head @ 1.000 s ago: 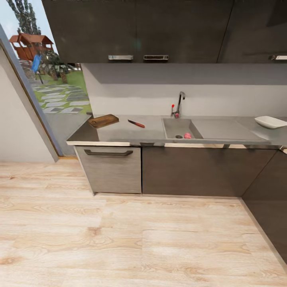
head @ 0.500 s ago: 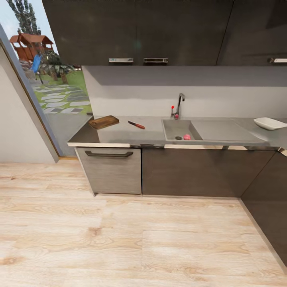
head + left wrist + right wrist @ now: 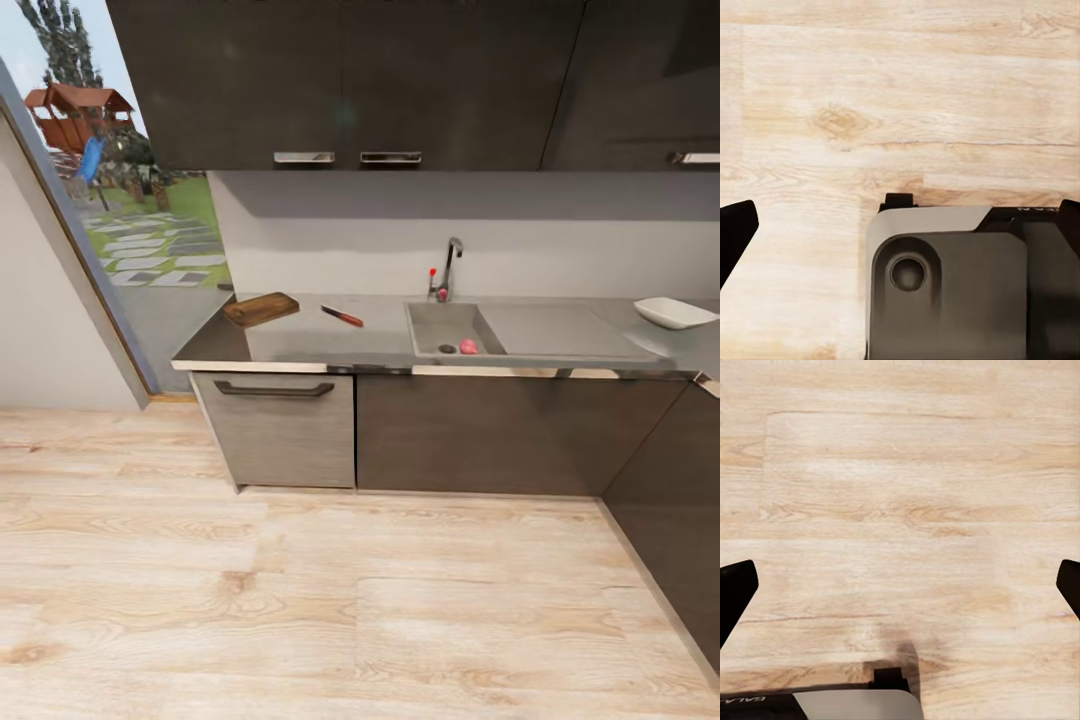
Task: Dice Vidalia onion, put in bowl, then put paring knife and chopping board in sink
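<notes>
I stand back on the light wood floor (image 3: 300, 600) of the kitchen, facing the dark wall cabinets (image 3: 350, 80) and the grey countertop (image 3: 330, 340) that runs over dark cabinet fronts. To the left a tall window (image 3: 140, 200) shows a garden. Set into the countertop is the sink (image 3: 445, 325), with its drainboard on the right and the chrome tap (image 3: 447, 265) behind it. The chopping board (image 3: 261, 308) lies near the countertop's left end, and the white bowl (image 3: 675, 313) sits far to the right, well apart from the sink. The paring knife (image 3: 342, 316) lies between the board and the sink. The Vidalia onion (image 3: 469, 346) rests in the basin just beside the dark drain. My left gripper (image 3: 900, 225) and right gripper (image 3: 900, 585) both hang over bare floor with their dark fingertips spread wide apart, holding nothing.
</notes>
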